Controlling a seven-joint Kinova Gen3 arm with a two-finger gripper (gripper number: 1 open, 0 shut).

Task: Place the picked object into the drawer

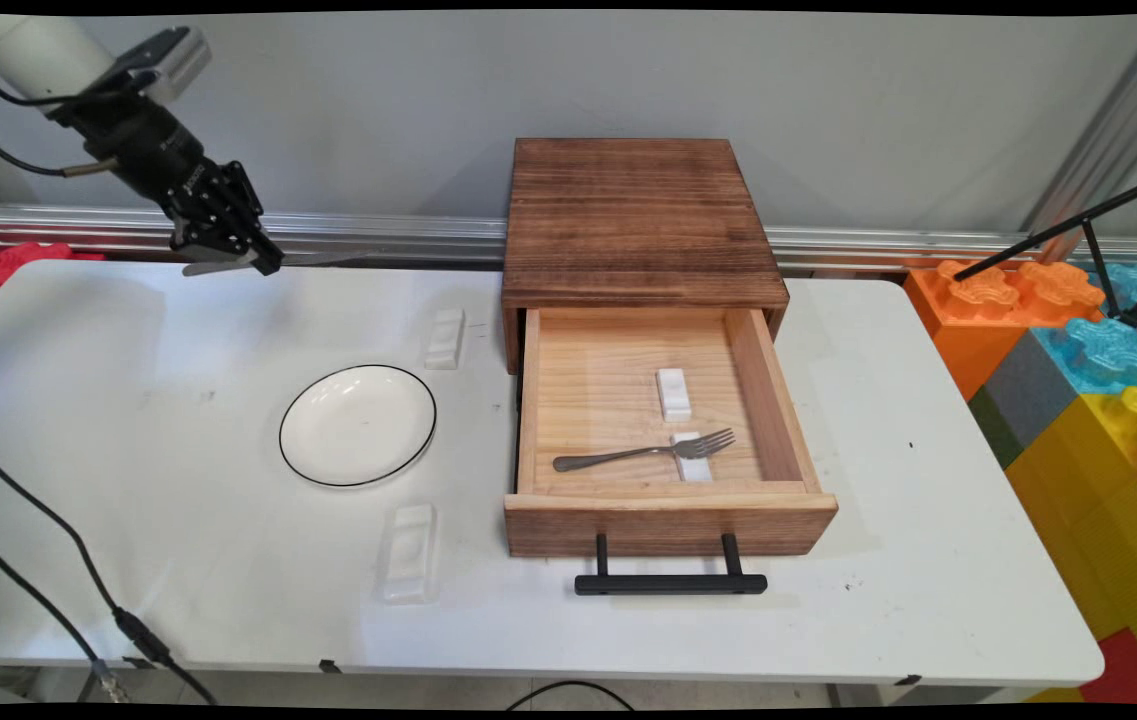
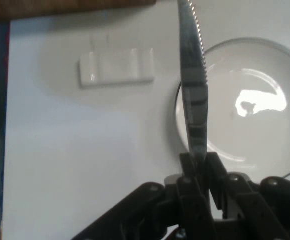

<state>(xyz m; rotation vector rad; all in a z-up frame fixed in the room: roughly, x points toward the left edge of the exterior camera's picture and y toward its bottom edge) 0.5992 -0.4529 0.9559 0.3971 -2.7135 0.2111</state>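
My gripper (image 1: 250, 260) hangs above the table's far left, shut on a metal table knife (image 1: 208, 267). In the hand view the fingertips of the gripper (image 2: 199, 162) pinch the knife (image 2: 192, 75), whose serrated blade points away from the hand. Below the blade lie a white plate with a black rim (image 2: 255, 105) and a white cutlery rest (image 2: 117, 66). In the main view the plate (image 1: 358, 425) sits left of centre, with that rest (image 1: 445, 338) behind it and a second rest (image 1: 409, 550) in front.
A wooden box (image 1: 638, 220) stands mid-table with its drawer (image 1: 668, 515) pulled out. Inside, a fork (image 1: 643, 452) lies across one white rest, and another rest (image 1: 673, 393) lies behind it. Coloured foam blocks (image 1: 1088, 360) stand at the right.
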